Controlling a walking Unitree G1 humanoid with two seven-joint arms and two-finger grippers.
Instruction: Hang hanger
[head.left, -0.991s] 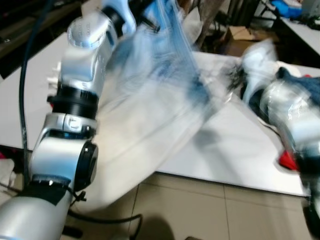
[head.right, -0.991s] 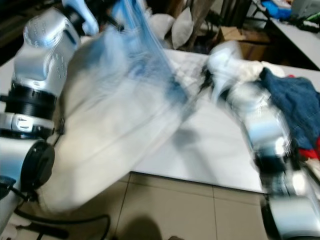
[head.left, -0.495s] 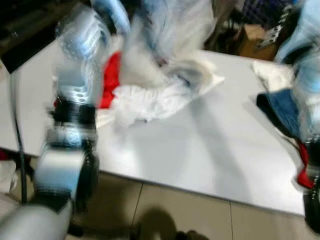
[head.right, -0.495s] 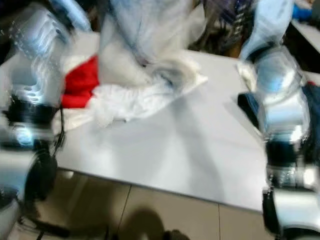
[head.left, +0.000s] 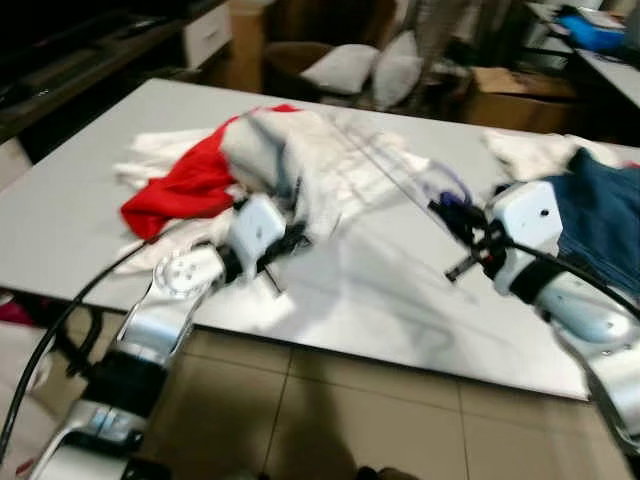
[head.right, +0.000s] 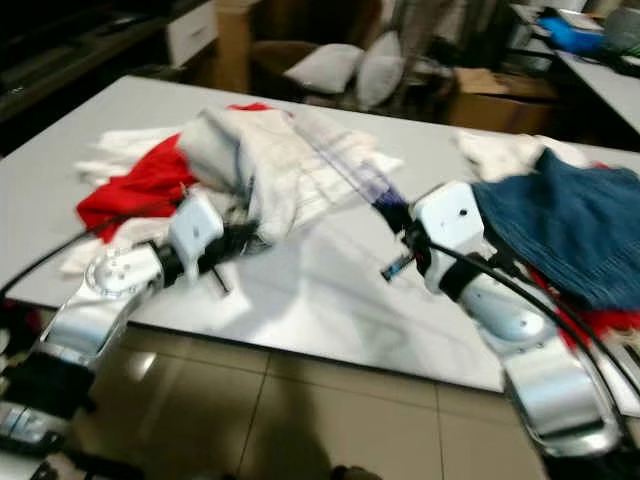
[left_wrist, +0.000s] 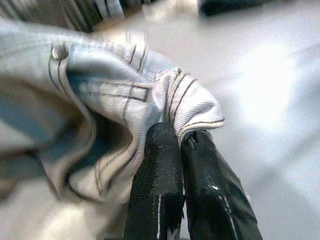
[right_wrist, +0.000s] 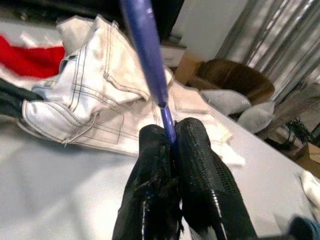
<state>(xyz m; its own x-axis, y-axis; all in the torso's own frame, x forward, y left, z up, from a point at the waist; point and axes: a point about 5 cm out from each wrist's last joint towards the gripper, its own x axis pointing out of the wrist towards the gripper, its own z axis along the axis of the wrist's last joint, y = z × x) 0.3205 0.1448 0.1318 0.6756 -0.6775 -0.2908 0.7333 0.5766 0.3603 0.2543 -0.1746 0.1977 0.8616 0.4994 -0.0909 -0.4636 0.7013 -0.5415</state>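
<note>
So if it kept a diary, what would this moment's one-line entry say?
left hand: shut on white jeans | right hand: shut on blue hanger | both over table | hanger not hung

Red cloth (head.left: 190, 190), blue jeans (head.left: 600, 215) on table (head.left: 80, 210)

I can read no text, label, brand, number or sign anywhere before me; every surface I see is unmarked or too blurred.
</note>
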